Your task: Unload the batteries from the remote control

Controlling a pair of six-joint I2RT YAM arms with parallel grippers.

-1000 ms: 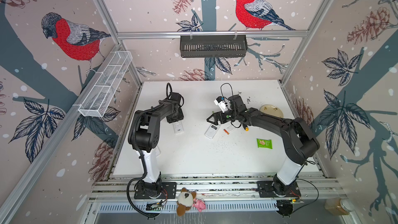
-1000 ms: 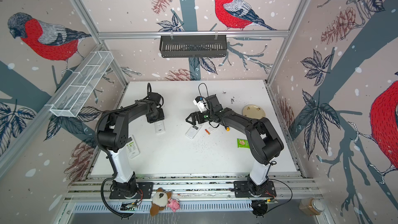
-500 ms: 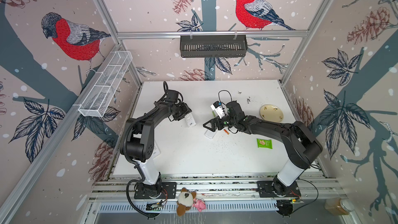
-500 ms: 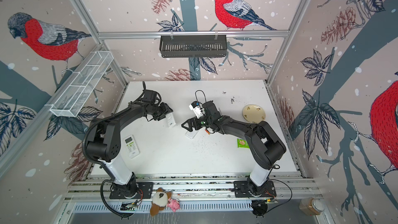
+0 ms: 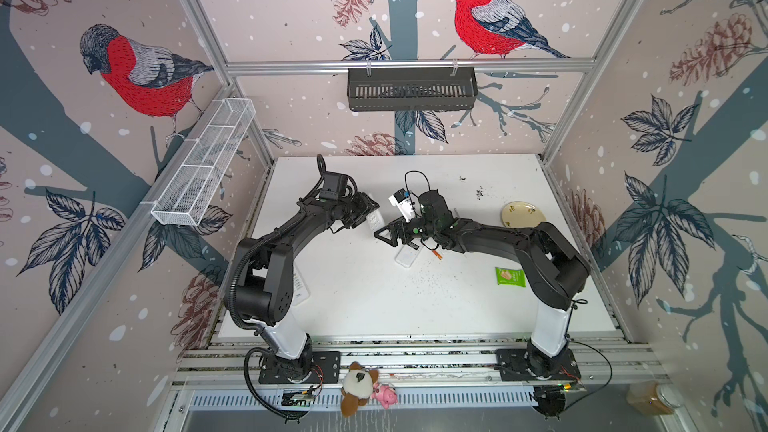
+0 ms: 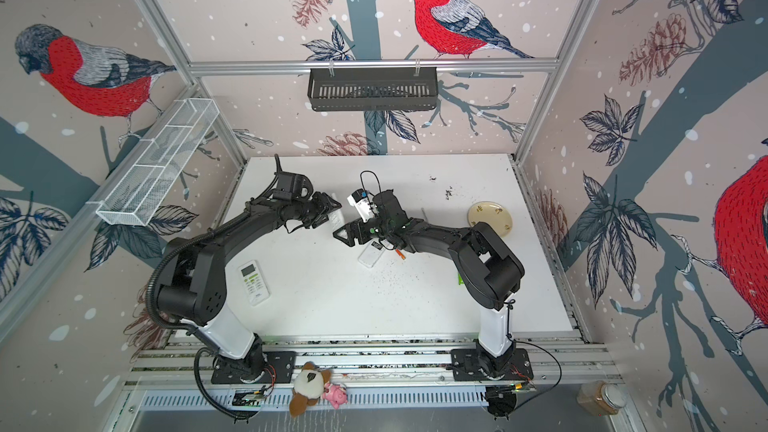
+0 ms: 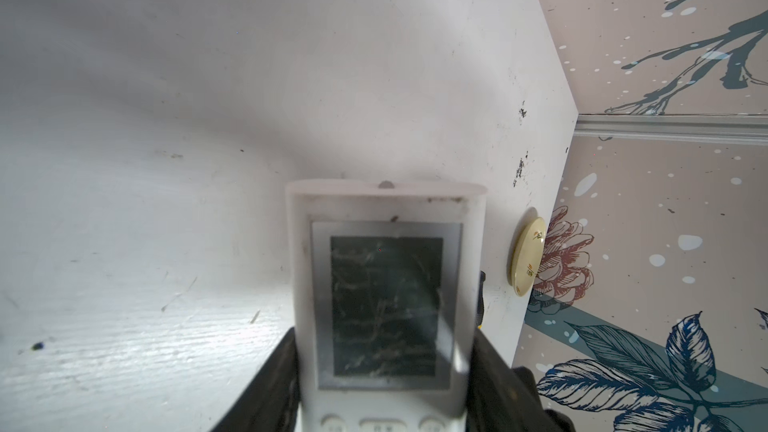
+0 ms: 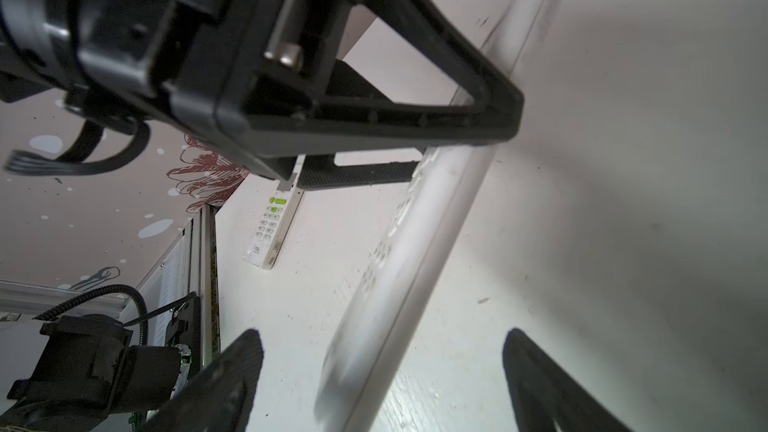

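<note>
My left gripper (image 5: 365, 214) (image 6: 326, 210) (image 7: 384, 342) is shut on a white remote control (image 5: 375, 221) (image 6: 336, 220) (image 7: 386, 284) and holds it off the table. Its dark display faces the left wrist camera, so the back and any batteries inside are hidden. My right gripper (image 5: 388, 236) (image 6: 347, 236) (image 8: 382, 332) is open. The free end of the remote control (image 8: 415, 243) lies edge-on between its fingers, touching neither. One small orange-red battery (image 5: 435, 253) (image 6: 400, 254) lies on the table beside the right arm.
A second white remote-like piece (image 5: 409, 255) (image 6: 372, 255) lies under the right wrist. A third remote with green buttons (image 6: 253, 282) (image 8: 272, 230) lies by the left arm's base. A cream plate (image 5: 523, 214) (image 6: 490, 218) (image 7: 528, 257) and a green packet (image 5: 510, 277) sit on the right.
My left gripper has lifted the remote control off the table and carried it right toward the middle. My right gripper has swung left to meet it, so its fingers now flank the remote's end.
</note>
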